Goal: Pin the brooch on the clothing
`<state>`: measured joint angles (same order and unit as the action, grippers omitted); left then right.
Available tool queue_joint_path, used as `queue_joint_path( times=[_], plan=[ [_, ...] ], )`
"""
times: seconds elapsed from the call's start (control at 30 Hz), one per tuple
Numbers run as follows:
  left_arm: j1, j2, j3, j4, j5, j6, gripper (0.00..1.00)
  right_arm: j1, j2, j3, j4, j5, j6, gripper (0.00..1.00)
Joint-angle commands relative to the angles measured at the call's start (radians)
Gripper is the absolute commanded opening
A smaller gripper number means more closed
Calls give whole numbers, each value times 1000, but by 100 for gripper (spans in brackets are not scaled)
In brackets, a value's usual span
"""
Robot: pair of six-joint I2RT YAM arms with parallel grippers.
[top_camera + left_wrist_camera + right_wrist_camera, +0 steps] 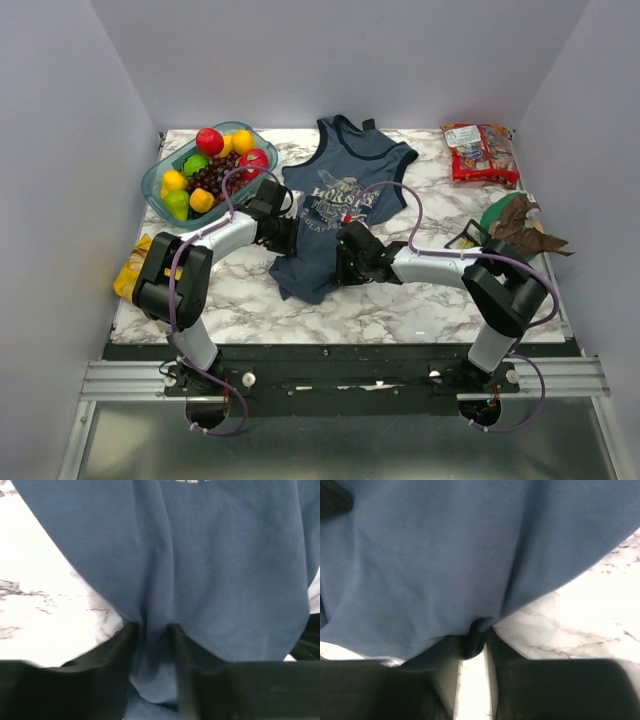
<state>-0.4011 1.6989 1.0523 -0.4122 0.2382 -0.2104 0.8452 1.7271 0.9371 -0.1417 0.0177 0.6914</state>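
Jaws nipped together on cloth at both wrists: at the left gripper [152,630] a thick fold of the clothing [345,165] wedged between the fingers, at the right gripper [479,632] only a small dark tuck caught at the very tips. Slate-blue top spread about mid-counter, neck toward the far edge, lower half rumpled toward the near edge, with both grips there. No sure sighting of the brooch in any view, perhaps hidden under an arm or a fold. Likely trouble from here: losing the shallow right-hand tuck under any pull, leaving slack instead of a taut patch; tugging unevenly and dragging the whole garment across the counter [420,300] rather than stretching it; bunching the fabric further and burying or flicking away a small pin; and, with both grippers busy on cloth, nothing free to handle the pin itself. As for pose: both arms folded low over the marble, elbows out, forearms angled inward, wrists close together, left at the side of the garment facing the counter's left edge, right just beside it nearer the hem.
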Motion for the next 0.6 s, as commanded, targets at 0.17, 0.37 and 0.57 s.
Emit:
queue_joint_path(
  times=[0.17,0.37,0.57],
  plan=[
    [8,-80,20,-5,-17,20,0,5,-119,71,-178,142,-91,0],
    [103,-238,2,12,-7,16,0,5,-404,134,-453,295,-148,1],
    [165,-280,-15,20,32,-4,5,5,-595,172,-544,327,-171,14]
  ],
)
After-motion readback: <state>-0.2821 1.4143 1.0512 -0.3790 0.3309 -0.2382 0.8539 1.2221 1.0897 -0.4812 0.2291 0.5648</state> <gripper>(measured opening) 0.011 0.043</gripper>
